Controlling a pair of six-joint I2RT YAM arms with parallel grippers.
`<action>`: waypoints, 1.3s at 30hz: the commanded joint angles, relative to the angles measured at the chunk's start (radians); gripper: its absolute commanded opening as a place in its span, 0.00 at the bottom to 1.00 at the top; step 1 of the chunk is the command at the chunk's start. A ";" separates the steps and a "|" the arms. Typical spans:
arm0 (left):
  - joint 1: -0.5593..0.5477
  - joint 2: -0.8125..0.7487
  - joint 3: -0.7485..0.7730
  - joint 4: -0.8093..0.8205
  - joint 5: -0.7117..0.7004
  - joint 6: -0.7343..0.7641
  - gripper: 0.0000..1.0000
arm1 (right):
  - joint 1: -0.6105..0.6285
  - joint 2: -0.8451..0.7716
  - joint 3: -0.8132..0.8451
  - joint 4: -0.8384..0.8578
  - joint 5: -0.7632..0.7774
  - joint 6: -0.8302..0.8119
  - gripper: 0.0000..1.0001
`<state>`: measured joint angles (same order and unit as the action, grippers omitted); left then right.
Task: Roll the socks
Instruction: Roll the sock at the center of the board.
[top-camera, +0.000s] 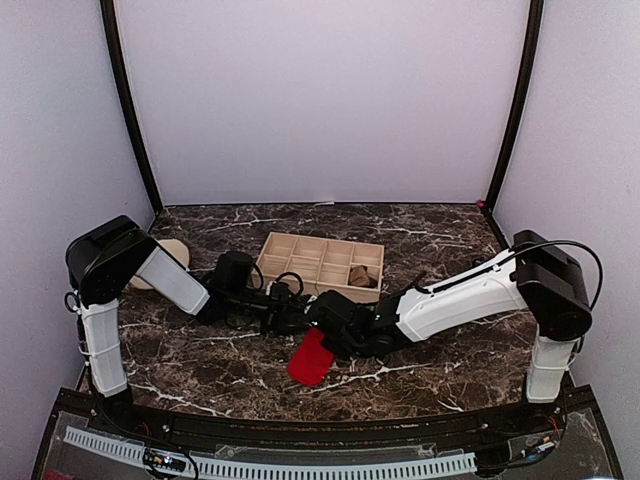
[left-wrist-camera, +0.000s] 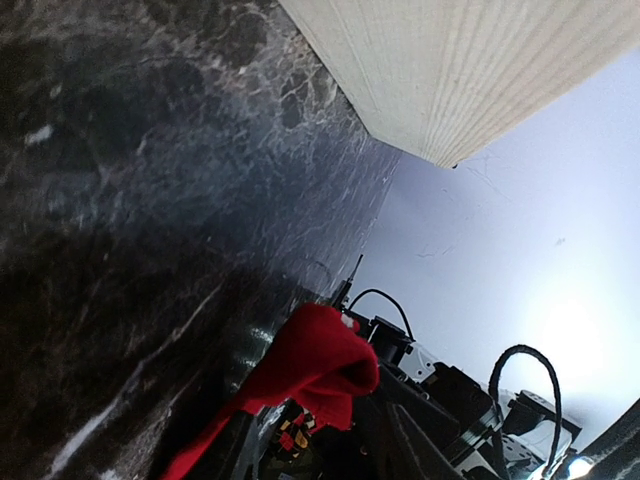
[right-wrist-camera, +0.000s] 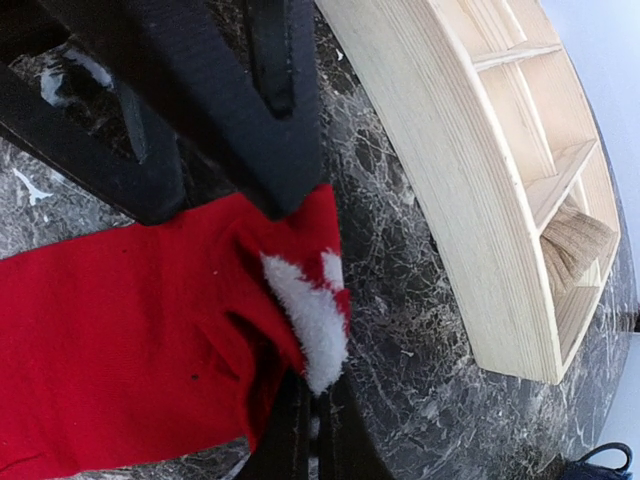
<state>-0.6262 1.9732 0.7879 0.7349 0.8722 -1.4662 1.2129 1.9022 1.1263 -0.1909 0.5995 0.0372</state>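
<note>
1. The tan-brown sock (top-camera: 362, 277) sits as a compact bundle in a compartment at the right end of the wooden tray (top-camera: 330, 240). I judge that half of the job finished.
2. The red sock (top-camera: 312, 358) is out on the marble table (top-camera: 450, 360), just in front of the tray's near wall and clear of it. Most of it lies spread flat, with the far end trailing away from the tray towards the arm bases.
3. My right gripper (right-wrist-camera: 305, 430) is clamped tight on the red sock's cuff end, the end nearest the tray. The right wrist view shows the white lining turned out right at the pinch. The left wrist view shows that end lifted off the table and bunched over.
4. My left gripper (top-camera: 298, 310) reaches in from the tray's left side and meets the right one over the sock. A dark finger appears to touch the red fabric beside the cuff. Its jaws stand part open, but I cannot tell from any view whether they have any cloth.
5. As I read it, the red sock's roll is barely begun: one fold at the cuff and no turns down its length.
6. What is left is to wind the red sock into a bundle like the tan one, and likely to drop it in a free compartment of the tray.
</note>
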 joint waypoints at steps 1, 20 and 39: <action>0.005 0.026 0.031 0.008 0.012 -0.040 0.44 | 0.015 0.021 0.020 0.017 0.015 -0.005 0.00; 0.005 0.077 0.044 0.097 0.010 -0.143 0.51 | 0.032 0.077 0.090 0.006 0.007 -0.035 0.00; 0.005 0.144 0.075 0.159 0.052 -0.181 0.21 | 0.036 0.091 0.093 0.008 0.019 -0.049 0.00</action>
<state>-0.6254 2.0975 0.8505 0.8902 0.8986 -1.6207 1.2354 1.9808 1.2015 -0.2028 0.6071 -0.0036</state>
